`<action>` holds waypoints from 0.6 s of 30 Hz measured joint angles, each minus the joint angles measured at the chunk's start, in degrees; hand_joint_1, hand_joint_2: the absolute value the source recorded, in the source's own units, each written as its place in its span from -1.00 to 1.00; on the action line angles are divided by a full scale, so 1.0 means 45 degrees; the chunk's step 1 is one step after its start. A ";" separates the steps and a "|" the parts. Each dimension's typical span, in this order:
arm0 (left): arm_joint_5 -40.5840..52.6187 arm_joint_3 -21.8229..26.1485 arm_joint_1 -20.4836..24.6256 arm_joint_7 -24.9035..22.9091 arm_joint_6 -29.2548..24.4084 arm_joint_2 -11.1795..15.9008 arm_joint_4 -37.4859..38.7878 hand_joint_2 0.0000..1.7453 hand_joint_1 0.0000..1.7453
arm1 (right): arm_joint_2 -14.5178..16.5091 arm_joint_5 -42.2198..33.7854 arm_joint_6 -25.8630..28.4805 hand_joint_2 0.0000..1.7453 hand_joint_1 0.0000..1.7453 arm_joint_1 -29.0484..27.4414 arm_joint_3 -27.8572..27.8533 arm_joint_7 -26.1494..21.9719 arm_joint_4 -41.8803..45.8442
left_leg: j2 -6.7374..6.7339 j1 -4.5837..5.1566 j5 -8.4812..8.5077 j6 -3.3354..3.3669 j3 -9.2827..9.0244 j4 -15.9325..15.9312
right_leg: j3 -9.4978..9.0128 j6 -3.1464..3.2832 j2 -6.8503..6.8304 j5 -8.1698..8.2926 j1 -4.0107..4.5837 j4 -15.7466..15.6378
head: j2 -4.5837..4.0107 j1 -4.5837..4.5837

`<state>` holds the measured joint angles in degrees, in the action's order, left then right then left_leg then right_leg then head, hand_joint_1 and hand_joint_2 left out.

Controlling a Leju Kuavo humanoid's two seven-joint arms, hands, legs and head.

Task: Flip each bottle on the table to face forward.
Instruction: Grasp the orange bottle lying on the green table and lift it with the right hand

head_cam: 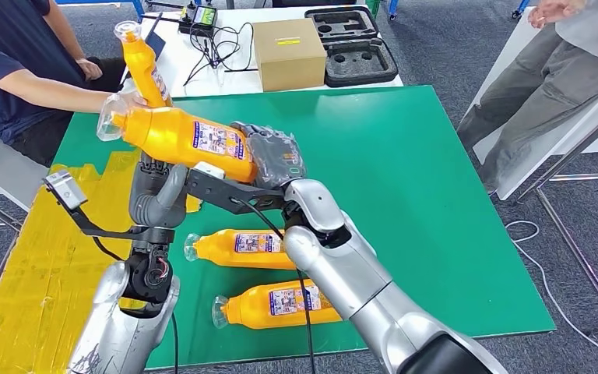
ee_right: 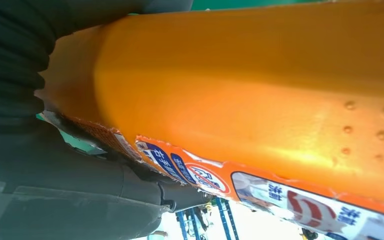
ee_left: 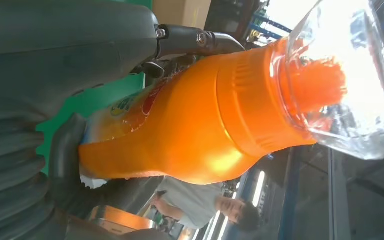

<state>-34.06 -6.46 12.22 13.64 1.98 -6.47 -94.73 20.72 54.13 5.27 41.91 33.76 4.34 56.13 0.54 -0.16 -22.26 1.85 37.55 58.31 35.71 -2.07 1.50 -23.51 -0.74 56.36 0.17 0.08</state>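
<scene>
An orange bottle with a clear cap and a blue-and-white label hangs on its side above the green mat. My left hand grips its middle from below, and my right hand grips its base end. The left wrist view shows the bottle close up in my left hand. In the right wrist view the bottle lies against my right hand. Two more orange bottles lie on the mat near me, caps to the left. A person at the far left holds another bottle upright.
A cardboard box and a black foam case sit on the white table beyond the mat, beside some cables. Yellow tape covers the table's left side. A second person stands at the right.
</scene>
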 joint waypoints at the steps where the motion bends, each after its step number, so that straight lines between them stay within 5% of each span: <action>1: 0.0028 0.0015 0.0000 0.0018 -0.0012 0.0000 -0.0001 1.00 -1.00 | 0.0015 0.0012 -0.0022 1.00 1.00 0.0020 0.0033 0.0023 0.0000 | 0.0001 0.0000 0.0000 0.0000 0.0000 0.0000 | 0.0000 0.0000 0.0000 0.0000 0.0000 0.0000 | 0.0000 0.0000; 18: 0.0451 0.0130 0.0006 0.0152 -0.0285 0.0000 -0.0034 1.00 -1.00 | 0.0058 0.0237 -0.0418 1.00 1.00 0.0121 0.0276 0.0253 -0.0002 | -0.0003 0.0000 0.0000 0.0000 0.0001 0.0000 | 0.0000 0.0000 0.0001 0.0000 0.0001 0.0001 | 0.0000 0.0001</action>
<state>-32.03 -5.87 12.25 14.33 0.69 -6.47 -94.89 20.98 55.20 3.39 42.45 35.00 5.48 56.12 0.52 -0.16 -22.26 1.85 37.55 58.31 35.71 -2.07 1.51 -23.51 -0.74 56.36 0.17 0.09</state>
